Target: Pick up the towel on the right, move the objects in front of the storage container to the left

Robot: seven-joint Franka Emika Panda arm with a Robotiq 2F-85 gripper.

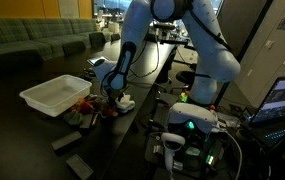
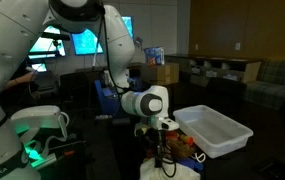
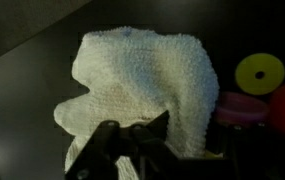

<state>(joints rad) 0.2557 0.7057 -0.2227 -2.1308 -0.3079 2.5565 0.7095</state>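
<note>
Noted gripper clenched on a fold of rumpled cream terry towel — just beside small red and yellow toys, near white translucent plastic bin. Lift straight, slowly — avoid snagging toys.

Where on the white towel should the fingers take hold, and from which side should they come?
Probably the bunched edge of the towel, where the cloth rises in a fold; the wrist view shows the fingers closed there. Come from above: the rest lies limp on the table, so only a raised fold can be pinched. This keeps clear of the yellow toy beside it.
</note>
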